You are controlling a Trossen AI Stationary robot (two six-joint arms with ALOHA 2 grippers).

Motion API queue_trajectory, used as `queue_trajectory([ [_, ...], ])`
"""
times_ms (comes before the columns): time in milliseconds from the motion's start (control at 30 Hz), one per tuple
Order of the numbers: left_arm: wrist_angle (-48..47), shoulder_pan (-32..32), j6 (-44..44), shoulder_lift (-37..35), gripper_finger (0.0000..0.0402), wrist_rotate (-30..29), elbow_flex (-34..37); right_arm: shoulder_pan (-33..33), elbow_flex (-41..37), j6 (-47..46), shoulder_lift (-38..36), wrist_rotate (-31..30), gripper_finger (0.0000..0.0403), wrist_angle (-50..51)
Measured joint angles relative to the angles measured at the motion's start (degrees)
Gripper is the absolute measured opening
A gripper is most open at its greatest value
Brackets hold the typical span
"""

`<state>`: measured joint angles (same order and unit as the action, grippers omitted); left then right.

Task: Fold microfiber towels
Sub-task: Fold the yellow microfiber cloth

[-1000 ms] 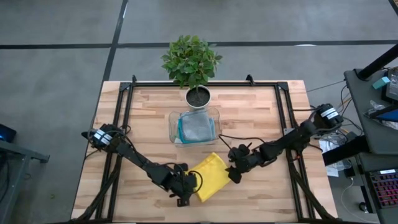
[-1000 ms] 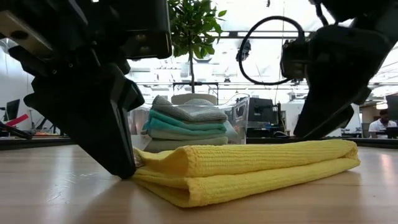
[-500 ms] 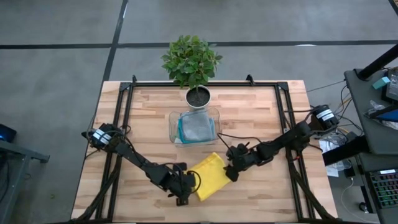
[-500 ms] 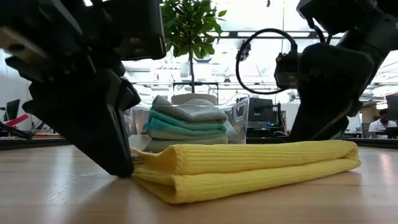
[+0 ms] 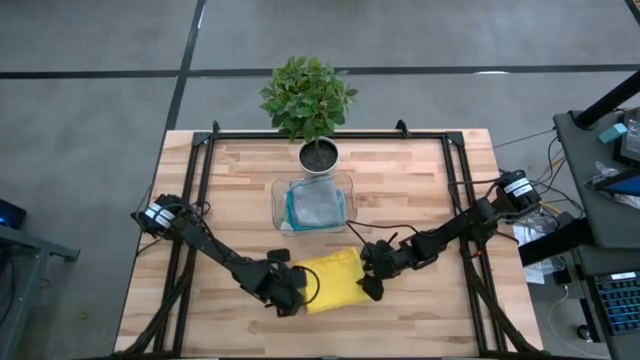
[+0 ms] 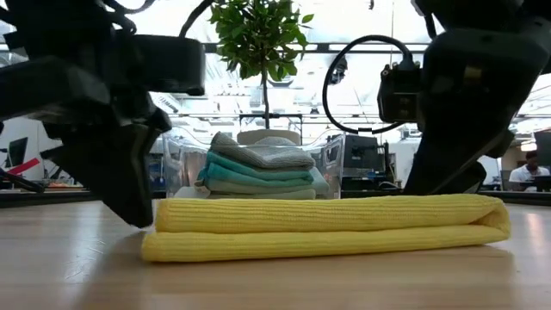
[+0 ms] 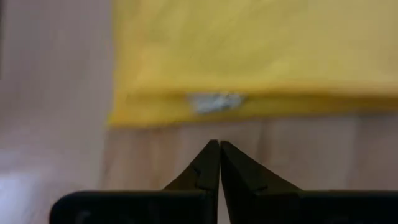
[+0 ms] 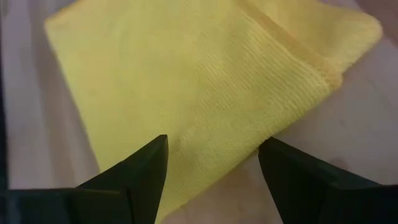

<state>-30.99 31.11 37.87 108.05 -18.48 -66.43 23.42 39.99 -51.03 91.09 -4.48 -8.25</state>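
The yellow towel point(image 5: 332, 281) looks soft, light and floppy; best pinched at a folded edge. The left gripper point(image 7: 219, 149) is clenched empty beside it, and the right gripper point(image 8: 211, 158) is released above it.

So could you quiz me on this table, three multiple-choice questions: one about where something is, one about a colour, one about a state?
1. Where is the stack of folded cloths?
A. in the clear tray
B. on the floor
C. under the plant

2. What colour is the cloth between the two hands?
A. grey
B. yellow
C. red

3. How is the left hand?
A. wide open
B. shut
C. gripping the tray

Answers:
A, the stack sits inside the clear tray.
B, the yellow cloth lies there.
B, the left hand has its fingers pressed together; the right hand is open.
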Motion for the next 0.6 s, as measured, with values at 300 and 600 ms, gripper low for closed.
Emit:
queue_trajectory([
  [300, 1.44, 0.16, 10.09, -3.02, 0.0000, 0.39, 0.07, -0.09, -0.02, 0.99, -0.11, -0.48, 0.0237, 0.85],
  [600, 12.39, 2.01, 9.42, -1.35, 0.0000, 0.33, 0.34, -0.09, -0.04, 0.60, -0.11, -1.98, 0.0192, 0.59],
])
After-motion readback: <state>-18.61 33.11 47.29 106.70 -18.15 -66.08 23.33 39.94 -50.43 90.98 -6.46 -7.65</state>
